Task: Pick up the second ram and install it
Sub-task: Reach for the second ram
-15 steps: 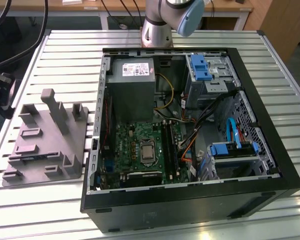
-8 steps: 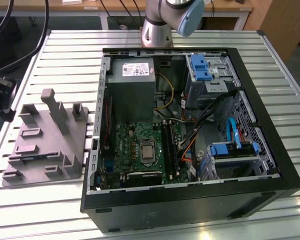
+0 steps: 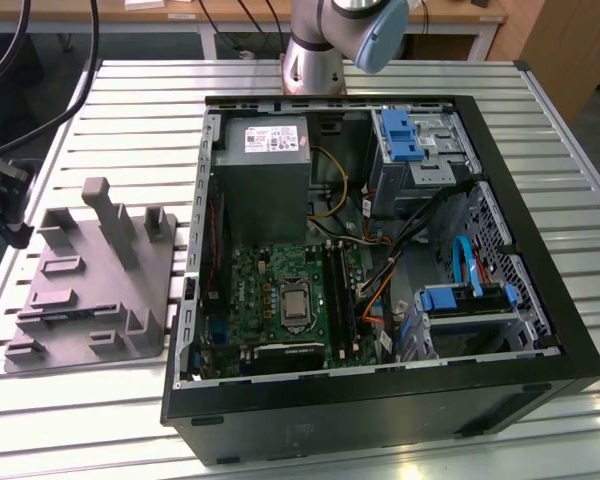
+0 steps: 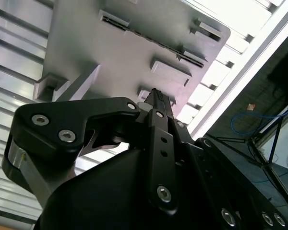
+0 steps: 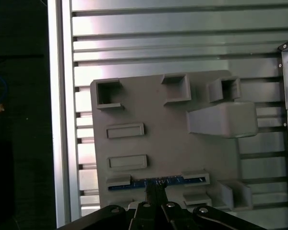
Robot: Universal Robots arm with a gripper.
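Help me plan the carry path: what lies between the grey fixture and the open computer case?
Nothing stands there. In the exterior view only a narrow stretch of the bare slatted table separates the grey fixture from the computer case.

The fixture block point(image 3: 90, 290) lies on the table point(image 3: 100, 420), at the exterior view's left of the computer case point(image 3: 380, 405); the motherboard point(image 3: 260, 300) lies inside the case; the second ram point(image 5: 129, 182) stands in a slot near one edge of the block; my gripper point(image 5: 155, 190) is up and away from it, not touching it.
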